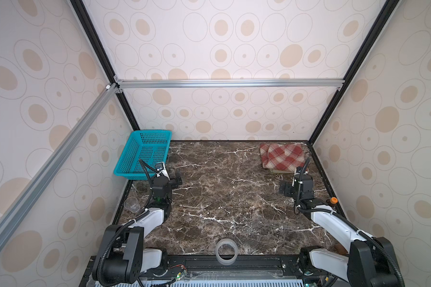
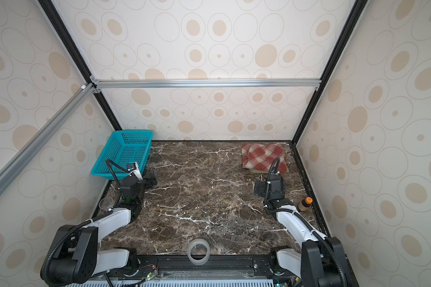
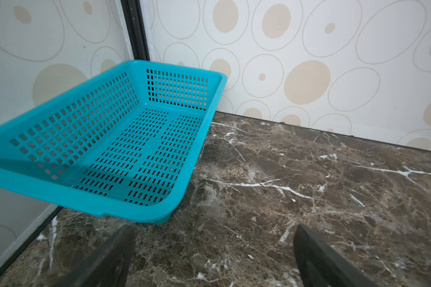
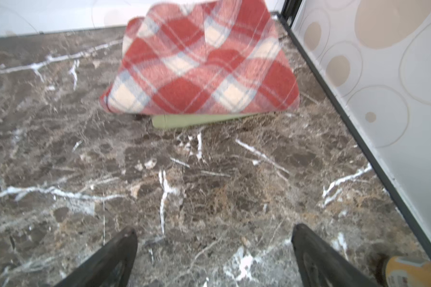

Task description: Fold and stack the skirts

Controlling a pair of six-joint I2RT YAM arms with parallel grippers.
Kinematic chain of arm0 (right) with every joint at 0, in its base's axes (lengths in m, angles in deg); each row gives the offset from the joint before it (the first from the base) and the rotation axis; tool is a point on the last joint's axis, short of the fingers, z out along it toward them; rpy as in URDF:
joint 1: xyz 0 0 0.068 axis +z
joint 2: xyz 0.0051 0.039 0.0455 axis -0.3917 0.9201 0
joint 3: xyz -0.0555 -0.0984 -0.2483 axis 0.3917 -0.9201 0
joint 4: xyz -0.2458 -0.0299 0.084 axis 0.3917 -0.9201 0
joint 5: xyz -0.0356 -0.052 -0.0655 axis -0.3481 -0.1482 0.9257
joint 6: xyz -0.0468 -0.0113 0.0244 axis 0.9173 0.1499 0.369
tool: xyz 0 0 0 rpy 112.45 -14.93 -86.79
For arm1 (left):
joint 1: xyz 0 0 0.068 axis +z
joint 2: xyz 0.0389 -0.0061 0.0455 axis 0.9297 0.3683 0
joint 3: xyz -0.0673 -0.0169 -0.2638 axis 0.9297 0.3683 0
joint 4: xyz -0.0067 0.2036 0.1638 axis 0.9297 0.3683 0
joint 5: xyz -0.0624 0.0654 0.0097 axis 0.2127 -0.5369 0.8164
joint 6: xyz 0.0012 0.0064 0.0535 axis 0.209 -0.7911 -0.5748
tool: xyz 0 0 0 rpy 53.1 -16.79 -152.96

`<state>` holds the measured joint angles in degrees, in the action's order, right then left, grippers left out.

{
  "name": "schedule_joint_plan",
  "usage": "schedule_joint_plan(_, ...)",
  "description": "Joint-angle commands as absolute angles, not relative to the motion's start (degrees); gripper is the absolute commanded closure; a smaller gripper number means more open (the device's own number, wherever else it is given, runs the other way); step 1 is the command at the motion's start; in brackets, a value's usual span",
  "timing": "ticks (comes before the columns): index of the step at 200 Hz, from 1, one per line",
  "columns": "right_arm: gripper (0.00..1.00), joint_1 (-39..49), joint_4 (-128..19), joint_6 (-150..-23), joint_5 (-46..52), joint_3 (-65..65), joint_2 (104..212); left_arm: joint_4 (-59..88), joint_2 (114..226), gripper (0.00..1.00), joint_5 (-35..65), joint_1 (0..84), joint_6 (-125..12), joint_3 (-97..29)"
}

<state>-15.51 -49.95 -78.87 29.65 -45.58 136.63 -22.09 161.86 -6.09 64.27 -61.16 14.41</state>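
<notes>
Plaid skirt [image 4: 199, 62]: folded, at the far right corner of the counter [image 1: 222, 198]; lies on top of the green skirt.
Green skirt [image 4: 199, 120]: folded flat beneath the plaid one; only its near edge shows, touching the counter.
Left gripper [image 3: 213, 228]: jaws spread wide, nothing between them; above bare counter just before the near rim of the basket, not touching it.
Right gripper [image 4: 214, 228]: jaws spread wide, empty; over the counter on the near side of the stack, apart from it.
Basket [image 3: 72, 131]: at the far left corner, tilted, its left side raised against the side wall; nothing inside.
Tape roll [image 1: 226, 251]: middle of the near edge.
Plastic cup [image 1: 132, 204]: at the left edge.
Bottle [image 2: 305, 203]: orange cap, upright at the right edge beside the right arm.
</notes>
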Motion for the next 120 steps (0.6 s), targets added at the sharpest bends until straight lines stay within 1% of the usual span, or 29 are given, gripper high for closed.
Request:
schedule_joint_plan(1, 0.00, -15.14, -42.62, -76.09, 32.08, -47.24, 138.24, -31.39, 163.40, 0.01, -6.69, 65.30, -64.88, 16.39)
schedule_joint_plan(29, 0.00, -15.15, -36.37, -74.47, 32.50, -49.25, 141.32, -31.35, 166.08, 0.01, -6.36, 66.13, -67.17, 15.60)
schedule_joint_plan(47, 0.00, -15.10, -31.26, -74.43, 32.31, -50.67, 143.46, -28.37, 166.11, 0.01, -5.87, 66.22, -67.61, 16.11)
schedule_joint_plan(55, 0.00, -15.13, -28.50, -74.45, 32.18, -51.51, 144.50, -32.32, 165.84, 0.01, -5.68, 66.26, -67.74, 18.74)
schedule_joint_plan(70, 0.00, -15.14, -21.92, -74.43, 31.88, -53.40, 146.41, -45.56, 166.59, 0.01, -6.28, 66.47, -68.26, 24.84)
schedule_joint_plan(75, 0.00, -15.13, -20.68, -74.10, 31.92, -53.50, 147.03, -46.54, 166.62, 0.01, -6.15, 66.63, -68.08, 25.48)
schedule_joint_plan(92, 0.00, -15.15, -26.48, -75.09, 32.91, -50.36, 148.14, -51.26, 168.13, 0.01, -3.97, 67.02, -69.91, 25.96)
schedule_joint_plan(120, 0.00, -15.12, -25.77, -73.05, 31.30, -49.54, 149.28, -59.64, 176.55, 0.01, -2.43, 67.44, -70.05, 26.41)
